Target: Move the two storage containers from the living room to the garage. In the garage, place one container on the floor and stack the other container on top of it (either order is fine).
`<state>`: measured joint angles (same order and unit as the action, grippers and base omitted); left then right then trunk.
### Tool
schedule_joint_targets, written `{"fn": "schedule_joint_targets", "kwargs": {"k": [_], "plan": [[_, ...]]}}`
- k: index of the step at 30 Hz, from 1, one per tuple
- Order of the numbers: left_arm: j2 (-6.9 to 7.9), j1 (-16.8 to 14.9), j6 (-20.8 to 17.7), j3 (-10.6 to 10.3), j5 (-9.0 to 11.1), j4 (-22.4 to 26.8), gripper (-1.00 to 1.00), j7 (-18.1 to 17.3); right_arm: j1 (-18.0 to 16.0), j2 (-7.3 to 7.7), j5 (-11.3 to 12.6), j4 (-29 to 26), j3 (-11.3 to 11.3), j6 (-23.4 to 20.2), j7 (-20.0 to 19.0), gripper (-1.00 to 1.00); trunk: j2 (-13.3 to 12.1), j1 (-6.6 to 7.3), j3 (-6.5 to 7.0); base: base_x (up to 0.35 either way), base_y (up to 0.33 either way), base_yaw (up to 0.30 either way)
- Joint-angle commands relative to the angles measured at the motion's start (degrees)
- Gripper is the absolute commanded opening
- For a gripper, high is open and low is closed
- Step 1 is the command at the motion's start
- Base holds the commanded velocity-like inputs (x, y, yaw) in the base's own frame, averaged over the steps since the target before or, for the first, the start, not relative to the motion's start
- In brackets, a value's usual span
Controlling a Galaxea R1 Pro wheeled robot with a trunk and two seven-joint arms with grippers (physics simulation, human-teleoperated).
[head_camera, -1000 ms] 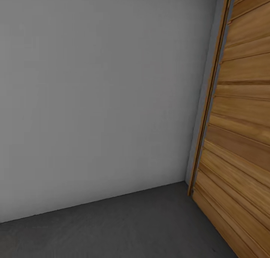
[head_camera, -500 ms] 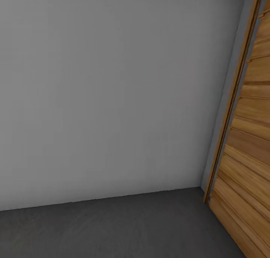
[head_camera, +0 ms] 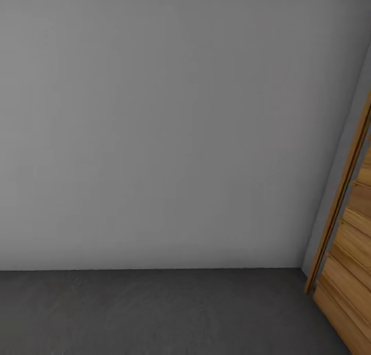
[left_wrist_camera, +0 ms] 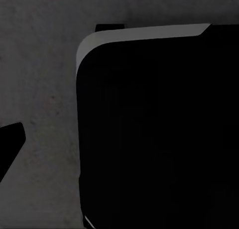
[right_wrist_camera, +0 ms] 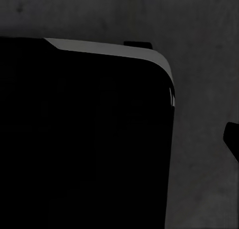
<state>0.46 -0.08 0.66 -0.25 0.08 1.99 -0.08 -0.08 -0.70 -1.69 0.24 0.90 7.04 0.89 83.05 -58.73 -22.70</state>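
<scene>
No containers in sight; you face a grey wall [head_camera: 154,123], wood door [head_camera: 350,272] at the corner. Both wrist views look down on floor [left_wrist_camera: 40,89] past a black body [left_wrist_camera: 159,129]; end effector states: cannot tell. Turn the base slowly, scan the garage.

You're facing a smooth matt pale grey wall [head_camera: 154,128] over the floor [head_camera: 154,314], rough dark grey concrete. Door [head_camera: 350,272] is horizontal wood planks, warm satin grain. Wrist views give you a black, matt robot body [left_wrist_camera: 159,134] over mottled concrete.
</scene>
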Motion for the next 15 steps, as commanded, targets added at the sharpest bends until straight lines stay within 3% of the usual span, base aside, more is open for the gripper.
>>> {"fn": "schedule_joint_targets", "kwargs": {"k": [1,6,7,9,12,13,14,15], "plan": [[-0.01,0.0,0.1,0.0,0.1,0.1,1.0,0.0,0.0,0.0,-0.2,0.0,0.1,0.2,0.1,1.0,0.0,0.0,-0.05,0.0,0.0,0.277],[-0.63,0.0,0.1,0.4,0.3,2.1,1.0,0.1,0.0,0.05,-0.1,0.0,0.0,0.2,0.2,1.0,0.0,0.0,-0.05,0.0,0.0,0.278],[-0.44,0.0,0.1,0.6,1.6,3.5,1.0,0.4,0.0,0.01,0.0,0.1,-0.1,0.2,0.2,1.0,0.0,0.0,-0.05,0.0,0.0,0.283],[-0.18,0.0,0.1,0.5,4.7,3.8,1.0,0.4,0.0,0.0,0.1,0.1,-0.2,0.2,0.2,1.0,0.0,0.0,-0.05,0.0,0.0,0.283],[0.32,0.0,0.1,0.3,14.6,4.0,1.0,0.5,0.0,0.03,0.2,0.1,-0.2,0.2,0.2,1.0,0.0,0.0,-0.05,0.0,0.0,0.284],[0.48,0.0,0.6,0.1,19.3,3.9,1.0,0.6,0.0,0.17,0.2,0.2,-0.2,0.2,0.2,1.0,0.0,0.0,-0.05,0.0,0.0,0.284],[0.64,0.0,3.3,0.0,21.1,3.4,1.0,0.6,0.0,0.46,0.2,0.2,-0.1,0.3,0.2,1.0,0.0,0.0,-0.05,0.0,0.0,0.284],[0.63,0.0,3.6,0.0,21.2,3.3,1.0,0.6,0.0,0.53,0.2,0.2,-0.1,0.3,0.2,1.0,0.0,0.0,-0.05,0.0,0.0,0.284]]}}
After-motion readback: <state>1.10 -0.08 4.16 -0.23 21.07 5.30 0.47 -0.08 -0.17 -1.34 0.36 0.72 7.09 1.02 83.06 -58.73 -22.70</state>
